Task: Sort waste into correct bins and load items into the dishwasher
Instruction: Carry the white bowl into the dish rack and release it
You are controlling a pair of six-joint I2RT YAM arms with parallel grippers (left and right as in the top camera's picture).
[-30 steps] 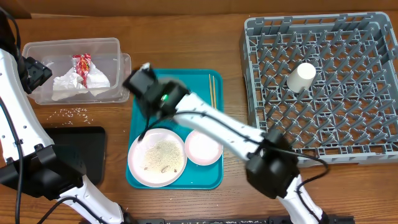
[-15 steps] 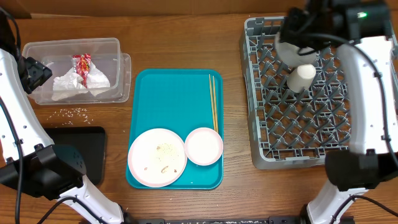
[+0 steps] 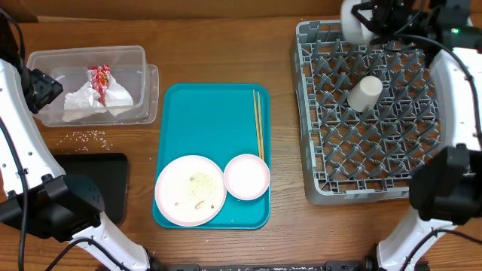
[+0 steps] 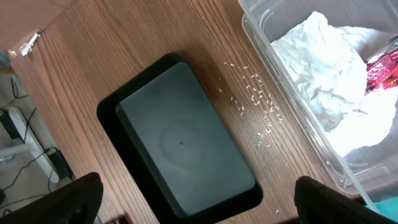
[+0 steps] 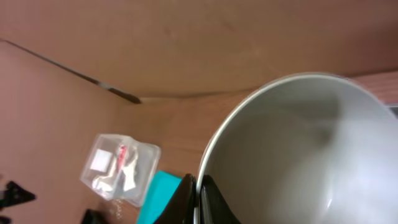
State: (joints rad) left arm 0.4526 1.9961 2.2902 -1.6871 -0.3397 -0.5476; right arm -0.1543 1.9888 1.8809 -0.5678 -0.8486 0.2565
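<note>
- A white bowl (image 5: pixel 298 149) is pinched by its rim between the fingers of the right gripper (image 5: pixel 198 194), one finger set inside the rim and one outside.
- In the overhead view the bowl (image 3: pixel 354 21) is held over the far edge of the grey dish rack (image 3: pixel 452 173).
- A white cup (image 3: pixel 365 92) is seen lying tilted among the rack's pegs.
- The left gripper (image 4: pixel 199 205) is held with its fingers (image 4: pixel 78 196) spread wide and nothing between them, above the black tray (image 4: pixel 186 149).
- Loose rice grains (image 4: pixel 256 102) are scattered on the table between the black tray and the clear tub (image 4: pixel 292 118).
- A crumpled napkin (image 4: pixel 320 74) and a red-and-white wrapper (image 4: pixel 384 68) are contained in the tub.
- On the teal tray (image 3: pixel 207 113) are found a large plate (image 3: pixel 190 190) with crumbs, a small plate (image 3: pixel 246 177) just beside it, and chopsticks (image 3: pixel 258 124).
</note>
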